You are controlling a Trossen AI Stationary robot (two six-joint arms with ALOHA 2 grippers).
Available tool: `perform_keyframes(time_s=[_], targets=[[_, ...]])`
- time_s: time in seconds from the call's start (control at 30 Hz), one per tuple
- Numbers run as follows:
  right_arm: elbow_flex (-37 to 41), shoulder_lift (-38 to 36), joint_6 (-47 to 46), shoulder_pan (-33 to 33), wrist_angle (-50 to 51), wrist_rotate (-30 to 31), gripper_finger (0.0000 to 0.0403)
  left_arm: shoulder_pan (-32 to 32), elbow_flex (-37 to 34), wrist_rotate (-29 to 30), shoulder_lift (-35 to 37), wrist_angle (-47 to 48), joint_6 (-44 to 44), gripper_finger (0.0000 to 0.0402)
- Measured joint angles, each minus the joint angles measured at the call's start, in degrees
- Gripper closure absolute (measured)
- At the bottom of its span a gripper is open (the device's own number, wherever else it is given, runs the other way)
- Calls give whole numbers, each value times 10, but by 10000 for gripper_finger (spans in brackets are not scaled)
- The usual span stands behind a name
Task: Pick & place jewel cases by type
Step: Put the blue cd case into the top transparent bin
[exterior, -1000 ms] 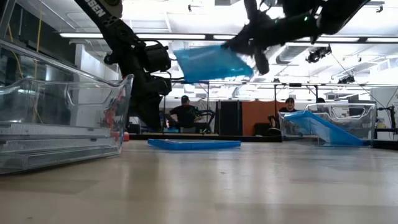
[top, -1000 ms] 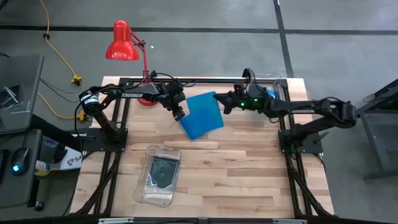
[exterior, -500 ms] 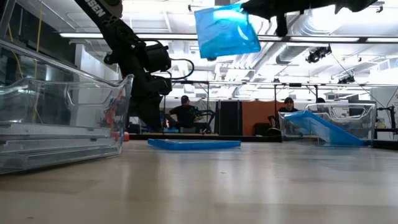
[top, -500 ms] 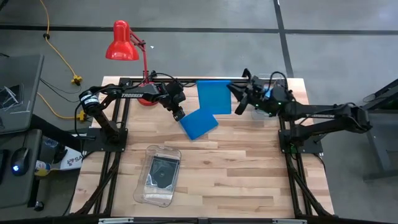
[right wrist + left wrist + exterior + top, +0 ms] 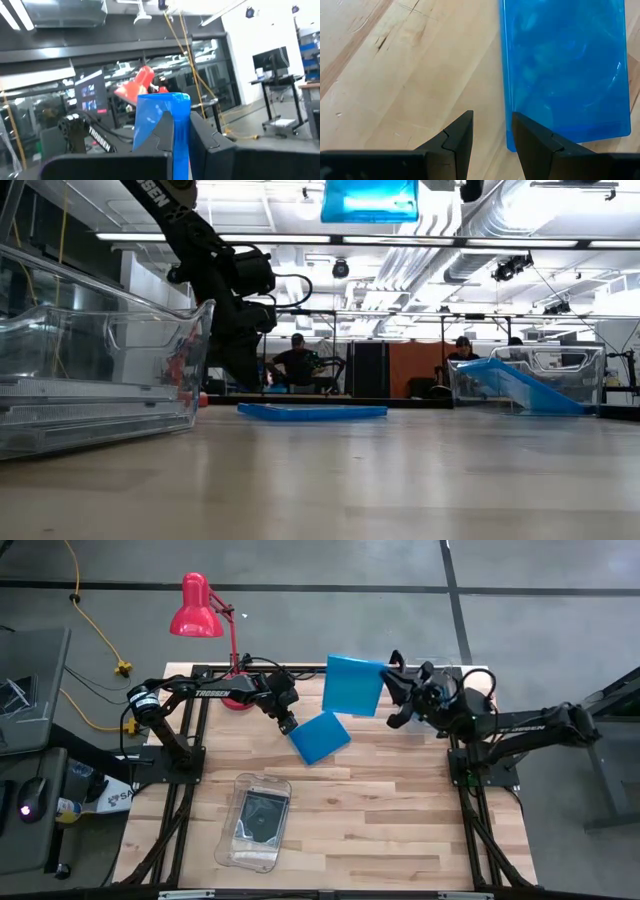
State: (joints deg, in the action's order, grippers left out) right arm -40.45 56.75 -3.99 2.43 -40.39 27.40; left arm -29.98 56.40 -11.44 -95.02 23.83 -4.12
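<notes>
Holding a bright blue jewel case (image 5: pixel 353 686) up in the air by one edge, the right gripper (image 5: pixel 393 692) is near the back of the table (image 5: pixel 400 820), its jaws pinched tight on the case so the flat square hangs out toward the middle. My guess is it's lifted that high to clear everything on the way to the clear bin at the back right corner (image 5: pixel 545 385), where another blue case (image 5: pixel 520 385) already leans at a slant against the wall; blues seem to be going there.

The left gripper (image 5: pixel 286 722) waits low, just beside a second blue jewel case lying flat on the table (image 5: pixel 320 736). Its fingers (image 5: pixel 457 137) stand narrowly apart with nothing between them, right at that case's edge, apparently lined up for the next pick.

Nearer the front sits a clear bin (image 5: pixel 257 823) with a dark jewel case (image 5: pixel 262 816) inside, disc faintly showing, so that looks like the dark ones' place.

From table height the carried case is cut off at the top and the gripper on it can't be seen. The right wrist camera mostly shows the case edge-on between its fingers, with the red desk lamp (image 5: pixel 199 609) behind. From overhead the back right bin is largely hidden under the right arm. People sit far off in the room beyond.
</notes>
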Motion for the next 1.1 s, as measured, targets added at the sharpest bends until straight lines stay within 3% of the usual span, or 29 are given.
perform_keyframes(time_s=[0.23,0.5,0.77,1.1], targets=[[-36,1,76,-51,-13,51,397,0,0,-1,0,3,0,269],[-154,3,157,-96,109,87,397,0,0,-1,0,2,0,269],[-244,17,172,-127,152,81,397,0,0,-1,0,0,0,269],[-373,96,264,-165,144,50,397,0,0,-1,0,-2,0,269]])
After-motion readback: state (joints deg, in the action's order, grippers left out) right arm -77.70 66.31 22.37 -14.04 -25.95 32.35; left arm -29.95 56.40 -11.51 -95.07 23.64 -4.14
